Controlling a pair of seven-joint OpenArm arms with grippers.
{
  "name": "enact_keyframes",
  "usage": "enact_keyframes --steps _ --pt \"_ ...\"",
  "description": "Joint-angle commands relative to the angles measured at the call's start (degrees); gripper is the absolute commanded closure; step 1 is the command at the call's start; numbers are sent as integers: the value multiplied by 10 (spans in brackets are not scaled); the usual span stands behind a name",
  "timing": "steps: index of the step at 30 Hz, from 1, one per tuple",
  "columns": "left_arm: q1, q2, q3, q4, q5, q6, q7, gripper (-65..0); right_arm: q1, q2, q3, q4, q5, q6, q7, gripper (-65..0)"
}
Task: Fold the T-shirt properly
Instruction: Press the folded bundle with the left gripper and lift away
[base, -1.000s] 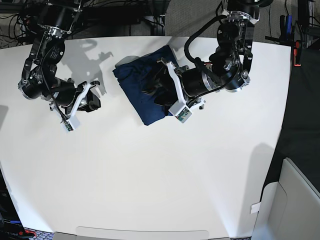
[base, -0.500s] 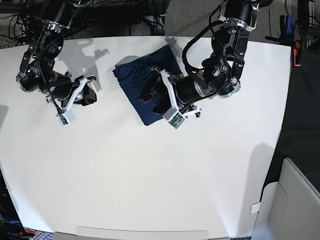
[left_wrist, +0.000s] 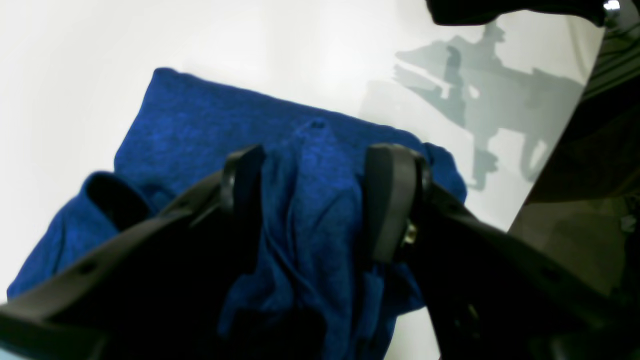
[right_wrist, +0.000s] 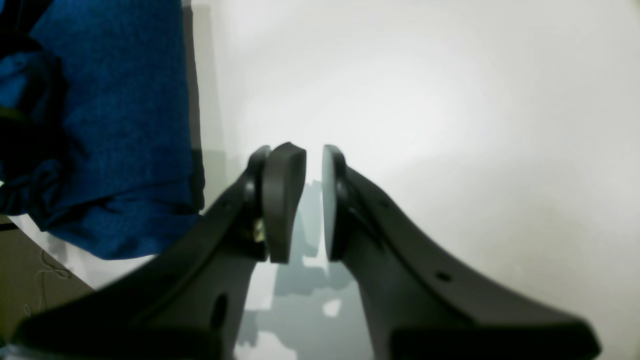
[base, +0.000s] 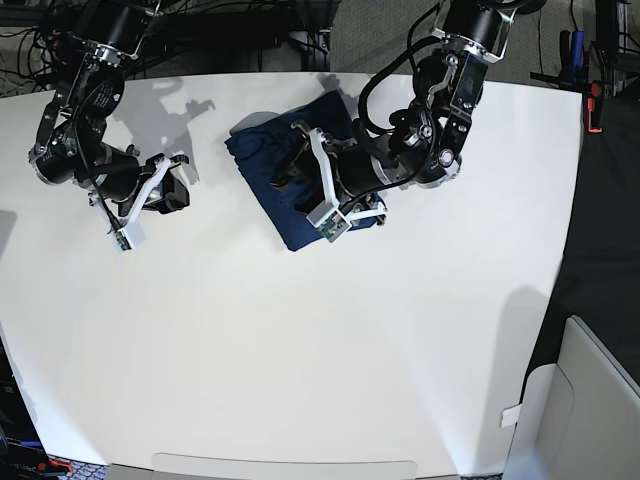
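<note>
Left gripper sits w/ jaws part open, a raised ridge of the T-shirt between its fingers, not pinched. Shirt lies folded on the table right under it. Right gripper hovers beside the shirt, jaws nearly closed, empty.

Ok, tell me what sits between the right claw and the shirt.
Nothing: in the base view only bare white table separates the right claw from the navy shirt.

Both arms shifted over the table
The left gripper slid further across the folded dark navy-blue knit T-shirt; the right gripper drew back.
</note>
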Motion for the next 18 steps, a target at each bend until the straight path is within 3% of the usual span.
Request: enact_keyframes --steps 1,4,10,18 --pt "-10 1 -3 9 -10 -2 -18 -292 15 4 1 10 14 3 9 -114" --pt "-10 1 -3 9 -10 -2 -17 -224 20 4 1 9 14 3 9 -114" --pt "-4 -24 -2 12 -10 -2 -16 -24 25 5 0 8 13 3 9 -114" --pt "58 -56 -4 75 -12 -2 -15 -3 47 5 -3 -31 13 3 9 -114"
